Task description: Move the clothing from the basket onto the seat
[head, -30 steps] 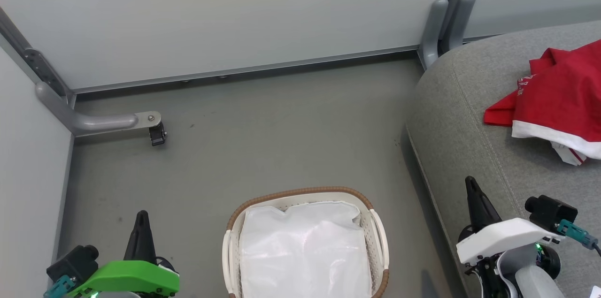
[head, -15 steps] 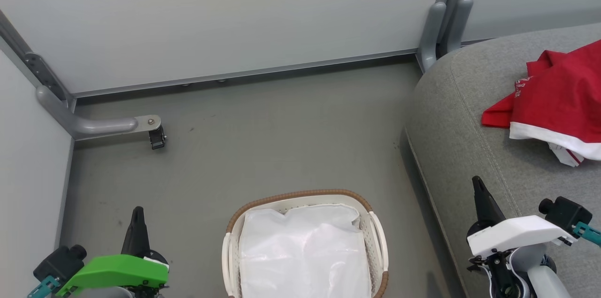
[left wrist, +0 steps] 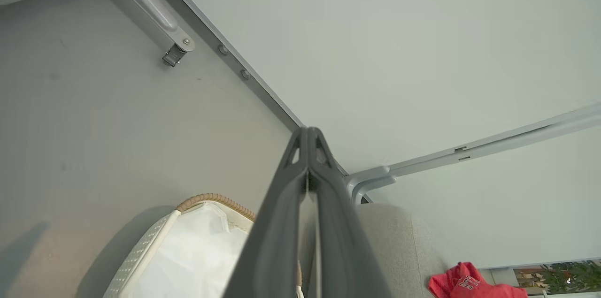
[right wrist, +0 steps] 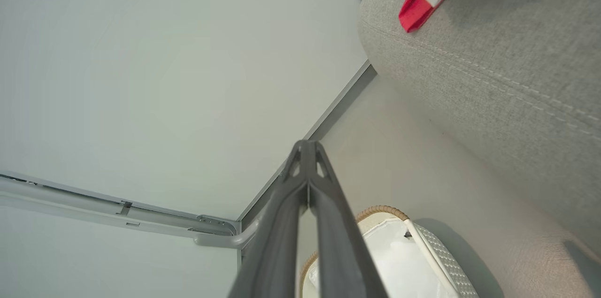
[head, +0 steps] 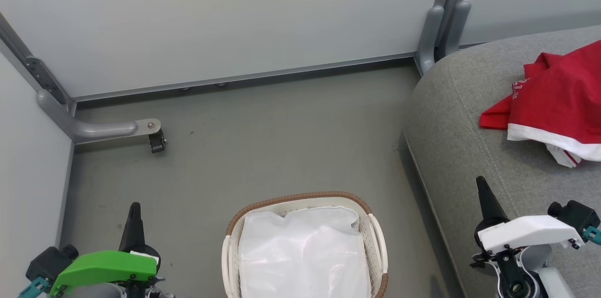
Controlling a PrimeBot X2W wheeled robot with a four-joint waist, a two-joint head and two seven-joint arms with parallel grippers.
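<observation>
Since both red garments already lie heaped on the grey sofa, well right of the basket, only the white liner lies inside it, so the job looks done. Left of the basket the left claw, and right of it the right claw, each hang pinched together, holding nothing, probably parked. Against a second ago both sit wider, though the head view itself has shifted slightly.
</observation>
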